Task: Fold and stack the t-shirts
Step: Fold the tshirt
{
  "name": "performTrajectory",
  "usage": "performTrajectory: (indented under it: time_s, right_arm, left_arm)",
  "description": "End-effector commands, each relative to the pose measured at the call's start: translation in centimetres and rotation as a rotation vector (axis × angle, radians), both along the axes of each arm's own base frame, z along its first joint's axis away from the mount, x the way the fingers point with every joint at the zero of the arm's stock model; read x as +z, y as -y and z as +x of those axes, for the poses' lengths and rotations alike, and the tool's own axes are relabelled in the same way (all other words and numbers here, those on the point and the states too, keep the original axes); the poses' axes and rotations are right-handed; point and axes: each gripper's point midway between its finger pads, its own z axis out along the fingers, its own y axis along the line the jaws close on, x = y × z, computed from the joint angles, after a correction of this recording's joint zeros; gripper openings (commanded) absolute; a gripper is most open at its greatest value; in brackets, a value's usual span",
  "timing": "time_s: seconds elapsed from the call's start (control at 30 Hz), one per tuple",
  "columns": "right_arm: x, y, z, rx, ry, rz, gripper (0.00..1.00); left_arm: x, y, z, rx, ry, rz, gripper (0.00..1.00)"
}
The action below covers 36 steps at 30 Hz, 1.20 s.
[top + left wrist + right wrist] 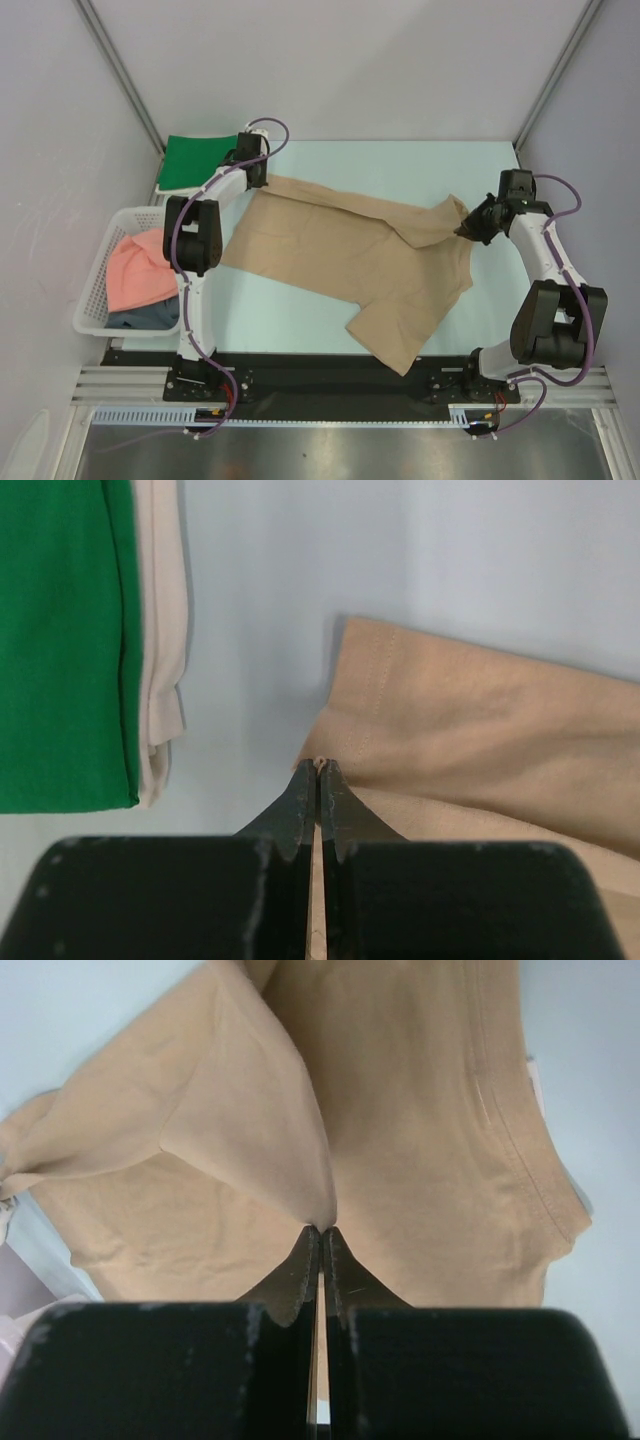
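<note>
Bunched softly in the white plastic lattice basket [95,285] at the left edge, a salmon pink t-shirt [140,272] is seen above a dark grey-blue t-shirt [148,318]. Behind the basket a bright green t-shirt [195,160] is laid folded flat, with a cream layer [160,630] showing under its edge. A tan t-shirt [340,255], matte and wrinkled, is spread across the pale table [400,165]. Its far left corner is pinched in the closed left gripper [318,770], whose arm is stretched forward. A raised fold at its right side is clamped by the right gripper [322,1232], whose arm is bent inward at the elbow.
</note>
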Motion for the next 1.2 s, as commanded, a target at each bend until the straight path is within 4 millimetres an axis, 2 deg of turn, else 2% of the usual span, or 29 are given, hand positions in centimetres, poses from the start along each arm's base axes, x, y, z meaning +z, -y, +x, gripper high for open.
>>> performTrajectory:
  time_s: [0.0,0.2,0.27,0.3,0.37,0.47,0.5,0.57,0.6,0.7,0.73,0.77,0.8,0.83,0.9,0.93,0.97,1.03,1.13,1.17]
  right_arm:
    - [-0.2,0.1,-1.2,-0.065,-0.026,0.023,0.0]
    - [-1.2,-0.5,-2.0,-0.109,-0.056,0.075,0.0]
    - [-1.4,-0.6,-2.3,-0.117,-0.073,0.081,0.01]
    - [-1.7,-0.6,-2.8,-0.12,-0.097,0.083,0.02]
    - [-2.0,-0.5,-3.5,-0.118,-0.116,0.078,0.08]
    - [-2.6,-0.3,-4.8,-0.085,-0.143,0.067,0.24]
    - [-2.7,-0.3,-5.2,-0.066,-0.153,0.057,0.28]
    - [-3.0,-0.5,-5.9,0.014,-0.162,0.032,0.37]
    - [-3.1,-1.0,-6.3,0.061,-0.176,0.051,0.39]
    - [-2.4,-0.5,-6.2,0.121,-0.166,0.0,0.48]
    - [-1.8,-0.1,-5.5,0.124,-0.135,-0.022,0.57]
    - [-1.0,0.3,-4.4,0.128,-0.089,-0.046,0.61]
    - [0.0,0.7,-2.5,0.144,-0.001,-0.079,0.64]
    - [-0.1,0.8,-1.4,0.153,0.021,-0.086,0.7]
    - [1.1,1.4,1.3,0.144,0.076,-0.079,0.72]
    - [-0.3,1.6,2.3,0.13,0.036,-0.048,0.73]
    - [-0.4,1.6,3.1,0.128,0.041,-0.018,0.73]
    - [-0.3,1.4,4.9,0.1,0.051,0.032,0.78]
    - [-1.3,0.8,7.2,0.058,0.066,0.125,0.84]
    - [-2.2,0.9,8.0,-0.01,0.043,0.173,0.84]
  left_arm:
    - [2.3,-1.4,0.6,0.062,0.038,0.015,0.0]
    - [1.5,-1.4,0.1,0.063,0.009,0.019,0.03]
    - [1.5,-1.3,0.1,0.061,0.006,0.016,0.17]
    - [1.5,-1.4,-0.2,0.062,-0.004,0.018,0.32]
    - [1.7,-2.1,-0.7,0.101,-0.017,0.037,0.38]
    - [2.4,-3.5,-2.4,0.211,-0.037,0.048,0.63]
    - [3.3,-3.5,-3.1,0.223,-0.042,0.035,0.63]
    - [3.4,-3.0,-4.1,0.253,-0.052,-0.01,0.63]
    - [3.3,-1.7,-4.4,0.217,-0.067,-0.077,0.64]
    - [3.8,0.5,-4.7,0.173,-0.075,-0.152,0.62]
    - [3.6,2.5,-4.7,0.114,-0.092,-0.229,0.62]
    - [3.7,3.8,-4.5,0.073,-0.095,-0.274,0.61]
    - [3.8,4.6,-4.3,0.051,-0.095,-0.315,0.6]
    - [3.8,6.6,-4.5,0.003,-0.121,-0.41,0.59]
    - [3.6,7.8,-4.0,-0.032,-0.125,-0.478,0.59]
    - [3.5,8.4,-4.1,-0.042,-0.134,-0.512,0.59]
    - [3.6,9.1,-4.2,-0.075,-0.14,-0.551,0.59]
    - [3.5,8.8,-3.8,-0.073,-0.133,-0.563,0.59]
    - [2.8,7.7,-3.3,-0.035,-0.145,-0.582,0.59]
    - [2.6,7.4,-3.0,-0.026,-0.142,-0.591,0.58]
